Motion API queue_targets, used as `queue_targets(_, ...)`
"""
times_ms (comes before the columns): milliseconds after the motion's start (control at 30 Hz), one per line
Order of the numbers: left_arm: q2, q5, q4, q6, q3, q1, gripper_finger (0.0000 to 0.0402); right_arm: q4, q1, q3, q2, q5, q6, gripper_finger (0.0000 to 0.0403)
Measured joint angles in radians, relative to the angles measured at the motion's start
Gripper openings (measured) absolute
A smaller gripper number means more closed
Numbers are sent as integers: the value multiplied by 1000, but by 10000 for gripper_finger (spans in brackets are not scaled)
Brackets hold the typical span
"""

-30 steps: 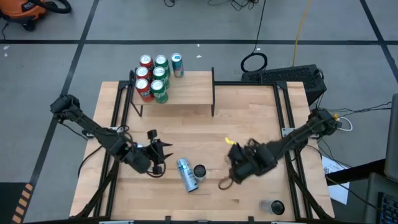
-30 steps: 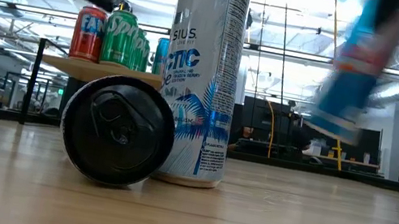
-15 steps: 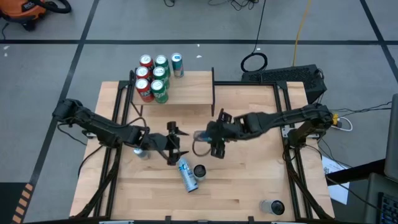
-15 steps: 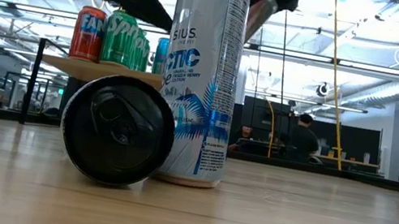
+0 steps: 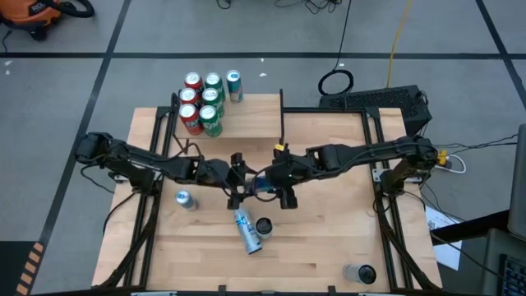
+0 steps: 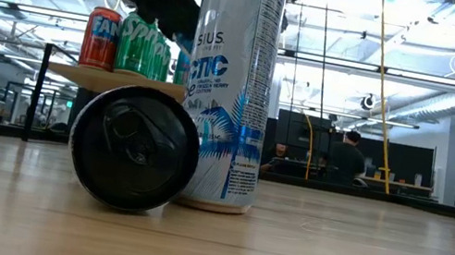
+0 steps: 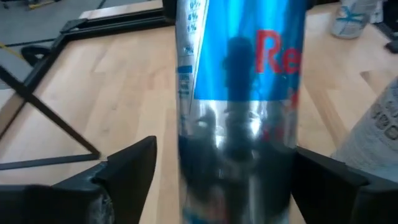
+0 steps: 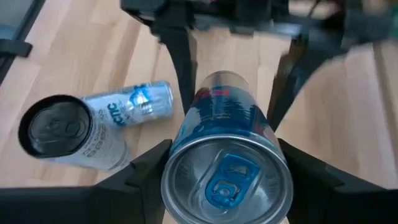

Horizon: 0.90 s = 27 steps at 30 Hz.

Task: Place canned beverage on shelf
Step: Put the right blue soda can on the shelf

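A blue-and-silver canned beverage [image 5: 261, 182] hangs over the middle of the table, with my right gripper [image 5: 273, 179] shut on it. My left gripper [image 5: 246, 179] is open, and its fingers [image 7: 127, 171] stand on either side of the same can [image 7: 239, 93] lower down, with a gap showing. The shelf [image 5: 246, 123] stands at the table's far edge and bears several red, green and teal cans [image 5: 201, 103] on its left end. My right gripper pinches the can's side wall just under the top rim [image 8: 180, 134] between its two fingers [image 8: 146, 171], which lie across the can. They come slanting down from the table's right side. The can hangs clear of the table, its tab end [image 8: 227, 177] up.
A white can [image 5: 245, 232] lies on its side near the front, with a standing can [image 5: 264, 226] touching it. Another blue can [image 5: 183, 199] stands at the left and a dark-topped can [image 5: 359, 274] at the near right corner.
My right gripper has carried the blue can up from the near right part of the table toward the middle, rolling its wrist. My left gripper has drawn away from the blue can standing at the left and swung right, to either side of the carried can.
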Motion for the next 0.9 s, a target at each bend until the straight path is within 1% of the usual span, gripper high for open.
queue_targets(200, 0, 89, -1, -1, 0, 29, 270, 43, 1, 0, 0, -12, -136, 221)
queue_targets(333, 0, 98, -3, 0, 0, 37, 230, 38, -1, 0, 0, -17, -144, 222)
queue_targets(400, 0, 98, -2, 4, 0, 36, 216, 38, -1, 0, 0, -15, -131, 230)
queue_targets(467, 0, 97, -2, 18, 0, 37, 211, 38, 0, 0, 0, 2, -120, 245)
queue_targets(500, 0, 93, -1, 23, 0, 38, 211, 39, 2, 0, 0, 38, -95, 254)
queue_targets(533, 0, 73, -1, 22, 0, 38, 211, 35, 6, 0, 0, 95, -43, 263)
queue_targets(600, -1, 23, -1, 21, 0, 39, 216, 30, 7, 0, -1, 199, 63, 279)
queue_targets(633, -1, -4, -2, 21, 0, 40, 217, 48, 7, 0, -5, 233, 116, 285)
queue_targets(667, 0, -32, -2, 19, -1, 40, 217, 49, 4, 0, -12, 247, 155, 289)
queue_targets(767, 0, -77, 11, 9, -1, 39, 218, 73, 3, 0, -34, 259, 182, 297)
queue_targets(900, 0, -80, 43, -4, -1, 39, 218, 140, 21, -23, -64, 269, 187, 298)
